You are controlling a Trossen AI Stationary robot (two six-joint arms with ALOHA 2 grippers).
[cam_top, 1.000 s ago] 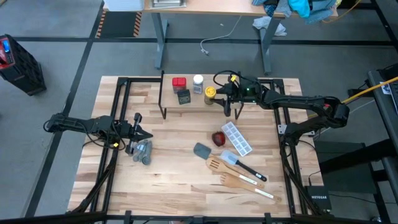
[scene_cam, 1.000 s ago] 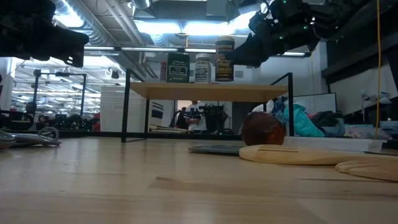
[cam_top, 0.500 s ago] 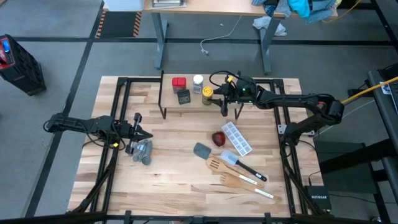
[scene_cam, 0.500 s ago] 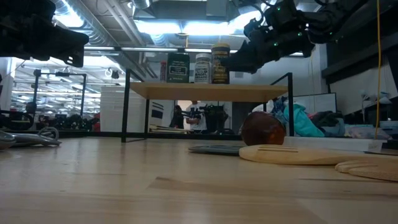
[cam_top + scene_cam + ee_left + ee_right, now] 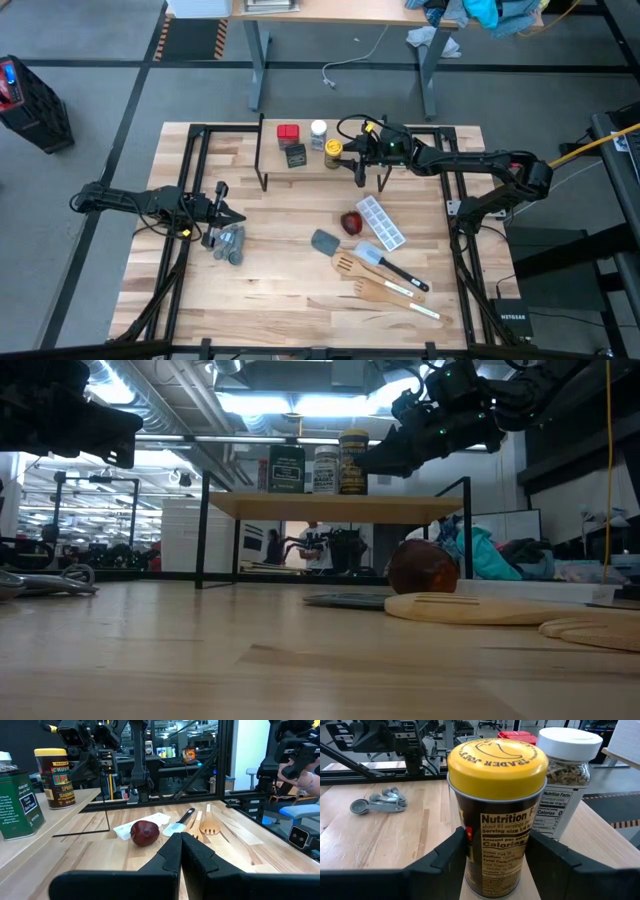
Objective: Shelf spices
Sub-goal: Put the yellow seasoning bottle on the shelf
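The shelf (image 5: 300,176) stands at the table's far middle. On its top board (image 5: 330,507) are a red tin (image 5: 288,133), a dark tin (image 5: 295,155), a white-capped jar (image 5: 566,780) and a yellow-lidded amber jar (image 5: 496,805). My right gripper (image 5: 497,836) reaches in from the table's right and is shut on the amber jar, which stands beside the white-capped one. My left gripper (image 5: 222,212) waits shut near the table's left edge, touching nothing. My right gripper pinches the amber jar's labelled body (image 5: 470,845), below the yellow lid, between its two fingers (image 5: 451,857). One finger is on each opposite side. The fingers come nearly level from the table's right. The jar stands upright with its base on the shelf's board (image 5: 352,492).
Grey measuring spoons (image 5: 228,243) lie just in front of my left gripper. At the middle right lie a dark red apple (image 5: 351,222), a white tray (image 5: 381,222), a grey scraper (image 5: 325,242), and spatulas and wooden spoons (image 5: 385,285).
My right gripper has carried the amber jar a little toward the table's left, closer to the white-capped jar, and slightly down onto the shelf's board. The jar has stayed upright. Over the last half second it has kept still.
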